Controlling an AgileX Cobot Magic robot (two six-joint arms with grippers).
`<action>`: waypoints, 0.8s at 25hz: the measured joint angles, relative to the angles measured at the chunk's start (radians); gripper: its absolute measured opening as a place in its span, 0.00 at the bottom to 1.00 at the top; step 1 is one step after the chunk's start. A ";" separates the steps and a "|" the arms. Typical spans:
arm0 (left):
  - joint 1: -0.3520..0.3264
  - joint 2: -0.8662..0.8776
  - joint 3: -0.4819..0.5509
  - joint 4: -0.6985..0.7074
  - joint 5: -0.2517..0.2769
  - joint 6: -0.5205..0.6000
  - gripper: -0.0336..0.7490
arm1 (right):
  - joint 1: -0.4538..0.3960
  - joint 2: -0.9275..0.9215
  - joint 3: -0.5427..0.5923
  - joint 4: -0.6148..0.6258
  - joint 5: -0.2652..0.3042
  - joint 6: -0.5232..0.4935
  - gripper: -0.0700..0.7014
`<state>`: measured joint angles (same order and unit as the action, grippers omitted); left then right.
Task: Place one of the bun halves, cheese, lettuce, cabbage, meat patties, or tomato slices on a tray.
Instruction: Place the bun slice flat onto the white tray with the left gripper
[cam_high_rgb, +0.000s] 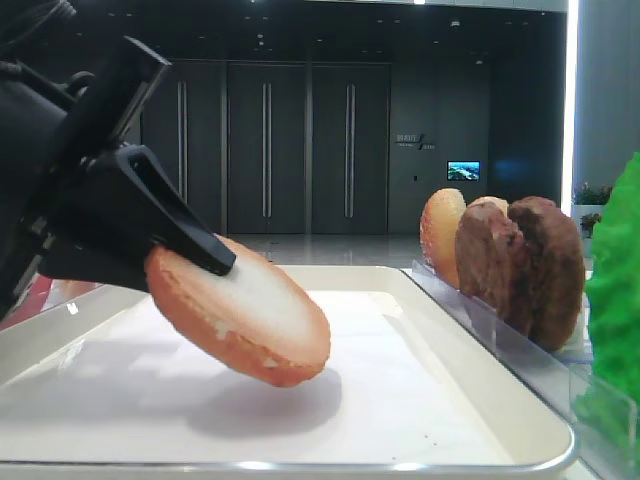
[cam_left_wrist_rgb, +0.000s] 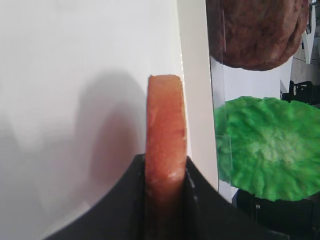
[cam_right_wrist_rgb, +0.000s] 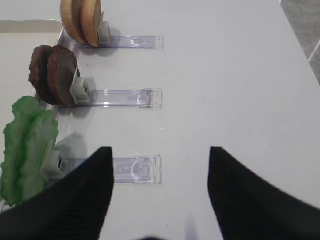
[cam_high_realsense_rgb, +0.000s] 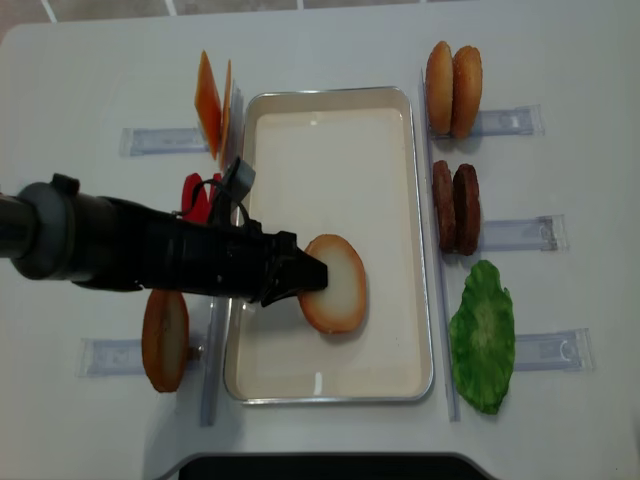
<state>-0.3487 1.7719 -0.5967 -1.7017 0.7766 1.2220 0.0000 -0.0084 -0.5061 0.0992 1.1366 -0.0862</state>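
Observation:
My left gripper (cam_high_realsense_rgb: 300, 275) is shut on a bun half (cam_high_realsense_rgb: 336, 284), a golden-brown disc with a pale cut face. It holds the bun tilted over the middle of the white tray (cam_high_realsense_rgb: 425, 250). In the high exterior view the bun (cam_high_rgb: 250, 310) slopes down towards the liner, its lower edge close to it; I cannot tell whether it touches. The left wrist view shows the bun's rim (cam_left_wrist_rgb: 166, 125) pinched between the black fingers (cam_left_wrist_rgb: 125, 200). My right gripper (cam_right_wrist_rgb: 160, 170) stands open over bare table with nothing between its fingers.
Clear racks flank the tray. On the right stand two bun halves (cam_high_realsense_rgb: 452, 90), two meat patties (cam_high_realsense_rgb: 455, 208) and lettuce (cam_high_realsense_rgb: 482, 335). On the left are cheese (cam_high_realsense_rgb: 212, 105), tomato slices (cam_high_realsense_rgb: 193, 192) partly behind the arm, and another bun half (cam_high_realsense_rgb: 165, 340).

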 joint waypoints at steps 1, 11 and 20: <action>0.000 0.000 -0.001 0.000 0.000 -0.001 0.20 | 0.000 0.000 0.000 0.000 0.000 0.000 0.61; 0.000 0.000 -0.001 -0.001 -0.009 -0.002 0.20 | 0.000 0.000 0.000 0.000 0.000 0.000 0.61; 0.000 0.000 -0.001 -0.003 -0.036 -0.008 0.22 | 0.000 0.000 0.000 0.000 0.000 0.000 0.61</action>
<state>-0.3487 1.7719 -0.5979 -1.7044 0.7410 1.2143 0.0000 -0.0084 -0.5061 0.0992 1.1366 -0.0862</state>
